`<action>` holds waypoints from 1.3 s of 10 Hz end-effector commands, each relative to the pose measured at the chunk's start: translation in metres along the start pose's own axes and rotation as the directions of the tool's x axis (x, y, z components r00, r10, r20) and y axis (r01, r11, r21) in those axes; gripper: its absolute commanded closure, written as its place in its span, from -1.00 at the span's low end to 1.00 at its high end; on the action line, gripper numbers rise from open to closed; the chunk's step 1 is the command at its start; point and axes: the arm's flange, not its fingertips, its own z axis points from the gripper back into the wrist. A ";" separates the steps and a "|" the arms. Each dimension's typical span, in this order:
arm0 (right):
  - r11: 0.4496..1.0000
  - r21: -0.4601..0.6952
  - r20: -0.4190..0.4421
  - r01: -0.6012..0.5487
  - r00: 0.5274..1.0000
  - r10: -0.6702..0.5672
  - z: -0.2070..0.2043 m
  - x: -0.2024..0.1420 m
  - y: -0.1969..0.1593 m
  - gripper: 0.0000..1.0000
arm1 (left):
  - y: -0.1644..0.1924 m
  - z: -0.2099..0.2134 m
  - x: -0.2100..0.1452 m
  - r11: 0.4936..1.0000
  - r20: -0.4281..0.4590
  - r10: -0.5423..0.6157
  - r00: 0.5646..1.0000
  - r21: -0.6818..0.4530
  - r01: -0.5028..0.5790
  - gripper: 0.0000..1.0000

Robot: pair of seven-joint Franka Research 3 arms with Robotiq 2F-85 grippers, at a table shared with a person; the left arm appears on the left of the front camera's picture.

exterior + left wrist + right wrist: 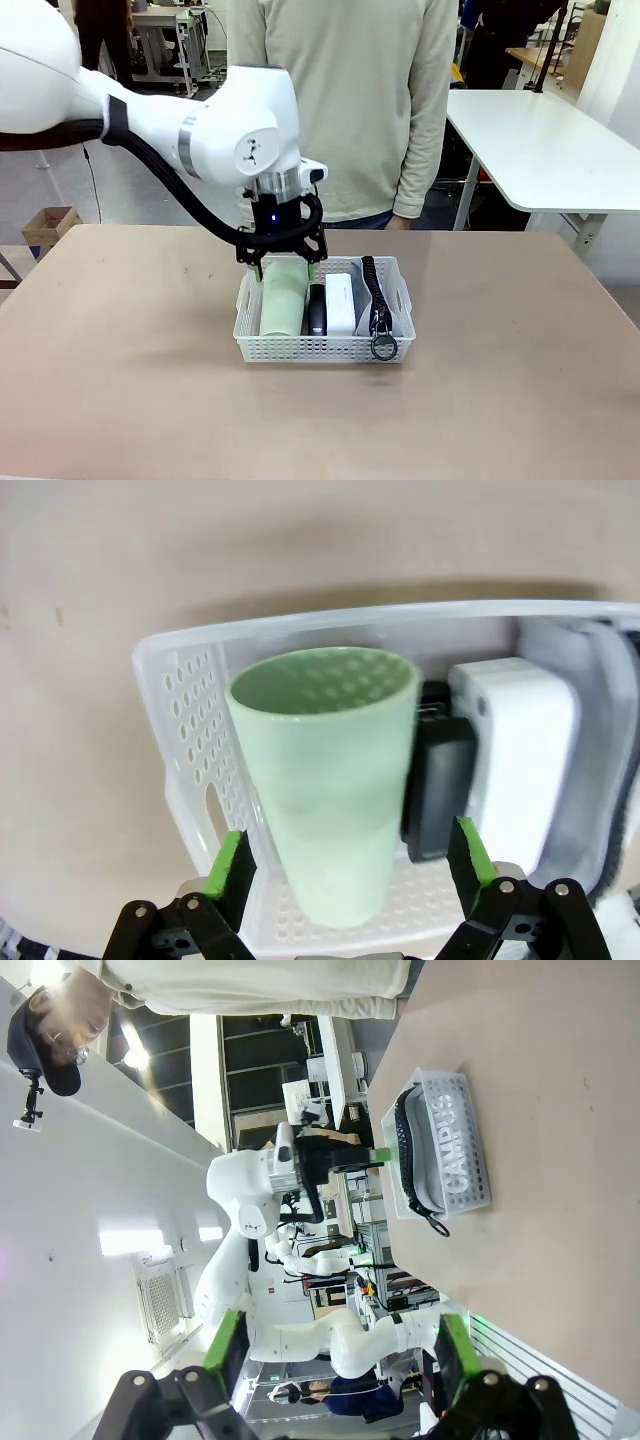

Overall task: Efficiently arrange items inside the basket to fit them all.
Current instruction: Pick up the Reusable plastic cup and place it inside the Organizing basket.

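Note:
The white perforated basket [255, 345] stands mid-table. Inside it, side by side from left to right, lie the pale green cup [283, 297], the black stapler [316, 310], the small white box [341, 303] and the grey pouch [392, 298], whose ring hangs over the front rim. My left gripper [283, 262] hovers open over the cup's far end. In the left wrist view its green pads [232, 865] straddle the cup [325, 770] with a gap on each side; the stapler [437, 790] and box [520, 760] lie beside it. My right gripper [340, 1350] is open and holds nothing, far from the basket [478, 1110] and the pouch [425, 1160].
A person in a cream sweater [340, 100] stands at the far edge, hands off the table. The brown tabletop [500, 400] is bare around the basket. A white table [540, 140] stands behind at the right, and a cardboard box [50, 225] sits on the floor at the left.

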 end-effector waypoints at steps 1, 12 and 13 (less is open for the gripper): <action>1.000 0.018 0.002 -0.022 1.000 0.022 0.001 0.000 0.001 -1.00 | 0.043 0.044 -0.031 0.985 0.069 -0.044 0.997 -0.164 0.054 -1.00; 1.000 0.018 0.002 -0.022 1.000 0.022 0.001 0.000 0.001 -1.00 | 0.452 -0.007 -0.150 0.036 0.108 0.180 0.978 -0.994 0.104 -1.00; 1.000 0.018 0.002 -0.022 1.000 0.022 0.001 0.000 0.001 -1.00 | 0.452 -0.021 -0.148 0.000 0.086 0.180 0.980 -0.996 0.087 -1.00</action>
